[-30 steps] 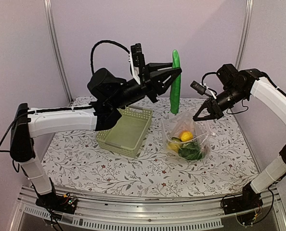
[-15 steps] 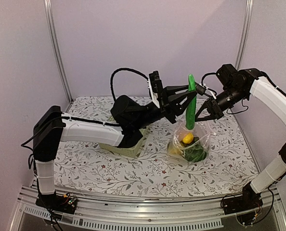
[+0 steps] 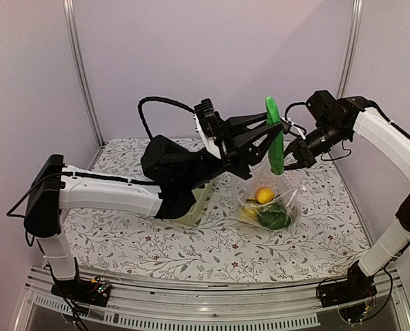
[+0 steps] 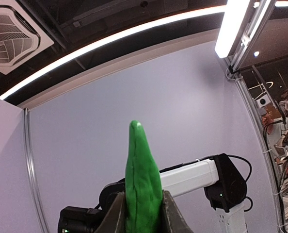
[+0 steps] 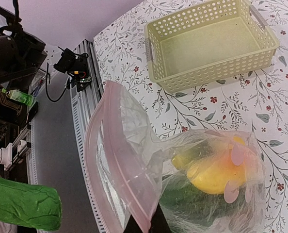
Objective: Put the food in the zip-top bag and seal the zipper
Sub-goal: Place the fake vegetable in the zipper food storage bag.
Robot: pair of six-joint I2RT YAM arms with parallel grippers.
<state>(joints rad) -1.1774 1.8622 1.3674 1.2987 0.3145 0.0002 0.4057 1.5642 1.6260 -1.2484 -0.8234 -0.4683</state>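
The left arm (image 3: 101, 193) and right arm (image 3: 391, 141) are wearing white covers over black joints. Black cables (image 3: 162, 101) are looping off both.

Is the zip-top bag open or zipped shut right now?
The zip-top bag is open: in the right wrist view the pink zipper spreads in a wide loop, one edge pinched up by the right gripper.

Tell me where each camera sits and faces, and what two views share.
Top external: above and behind both arms, facing the table; left gripper on the cucumber, right gripper on the bag.
Left wrist: points upward at wall and ceiling; own fingers flank the cucumber.
Right wrist: looks down at bag and basket; own fingertips barely show.
Shared: the cucumber appears in all three.
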